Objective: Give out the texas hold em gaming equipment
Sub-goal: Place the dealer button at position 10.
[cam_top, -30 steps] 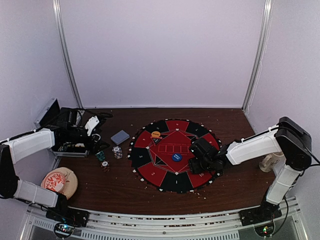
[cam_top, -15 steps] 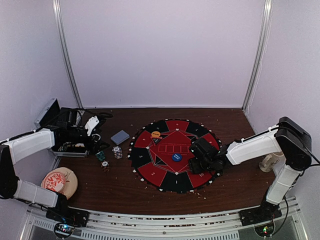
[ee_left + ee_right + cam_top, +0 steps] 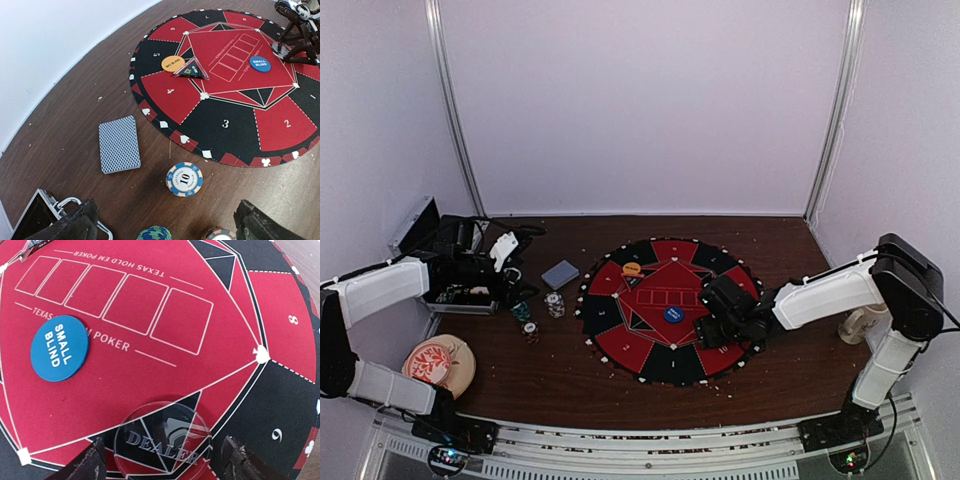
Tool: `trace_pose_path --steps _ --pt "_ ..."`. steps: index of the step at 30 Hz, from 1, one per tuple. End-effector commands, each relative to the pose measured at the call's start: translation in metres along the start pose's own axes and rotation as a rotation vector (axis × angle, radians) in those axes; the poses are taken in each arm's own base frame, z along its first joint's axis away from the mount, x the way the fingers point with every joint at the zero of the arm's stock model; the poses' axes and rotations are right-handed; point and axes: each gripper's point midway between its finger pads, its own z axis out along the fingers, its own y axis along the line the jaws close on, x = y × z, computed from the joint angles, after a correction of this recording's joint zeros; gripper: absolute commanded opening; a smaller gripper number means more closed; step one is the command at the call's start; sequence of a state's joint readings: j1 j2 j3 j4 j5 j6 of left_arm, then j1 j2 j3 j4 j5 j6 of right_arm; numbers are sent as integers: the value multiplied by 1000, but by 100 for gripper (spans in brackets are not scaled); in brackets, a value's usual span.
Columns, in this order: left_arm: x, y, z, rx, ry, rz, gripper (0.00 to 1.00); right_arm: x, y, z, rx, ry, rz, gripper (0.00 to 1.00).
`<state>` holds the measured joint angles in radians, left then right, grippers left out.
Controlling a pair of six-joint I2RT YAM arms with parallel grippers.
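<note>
Bottom centre: the right gripper (image 3: 162, 456) has just widened its jaws, freeing the clear dealer button (image 3: 162, 437) onto the mat (image 3: 125, 385); the left gripper (image 3: 167, 220) gapes empty.

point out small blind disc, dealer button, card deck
small blind disc (image 3: 59, 348), right wrist view, blue face centre
dealer button (image 3: 162, 440), right wrist view, its lettering
card deck (image 3: 119, 144), left wrist view, patterned back

Three button discs on show: one orange disc (image 3: 172, 63), one blue disc (image 3: 59, 348), one clear disc (image 3: 162, 437), all on the single round mat (image 3: 235, 137). Out at the mat's nine o'clock, count three chip stacks: one white-and-blue stack (image 3: 184, 179), one teal stack (image 3: 155, 234), one reddish stack (image 3: 218, 234). Add one deck of cards (image 3: 119, 144), one metal case (image 3: 420, 225) and one patterned plate (image 3: 438, 362) on the surface.
</note>
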<state>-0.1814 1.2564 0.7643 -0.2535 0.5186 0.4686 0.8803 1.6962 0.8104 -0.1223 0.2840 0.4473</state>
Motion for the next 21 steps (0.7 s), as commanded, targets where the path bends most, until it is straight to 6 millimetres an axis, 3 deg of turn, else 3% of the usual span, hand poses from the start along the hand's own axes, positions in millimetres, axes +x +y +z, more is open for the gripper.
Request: trace_pose_path --steps 1,6,13,15,21 --pt "-10 4 -3 -23 -40 18 98 -2 4 -10 -38 -12 -5 86" --pt "-11 3 -3 -18 -44 18 98 -29 11 -23 -59 -56 4 99" --pt "-13 5 -5 -29 -50 18 98 -84 36 -40 -110 -109 -5 100" --pt "-14 6 -6 -38 -54 17 98 -110 48 -43 -127 -142 5 100" --pt "-15 9 -7 -60 -63 11 98 -160 75 -30 -91 -177 -9 100"
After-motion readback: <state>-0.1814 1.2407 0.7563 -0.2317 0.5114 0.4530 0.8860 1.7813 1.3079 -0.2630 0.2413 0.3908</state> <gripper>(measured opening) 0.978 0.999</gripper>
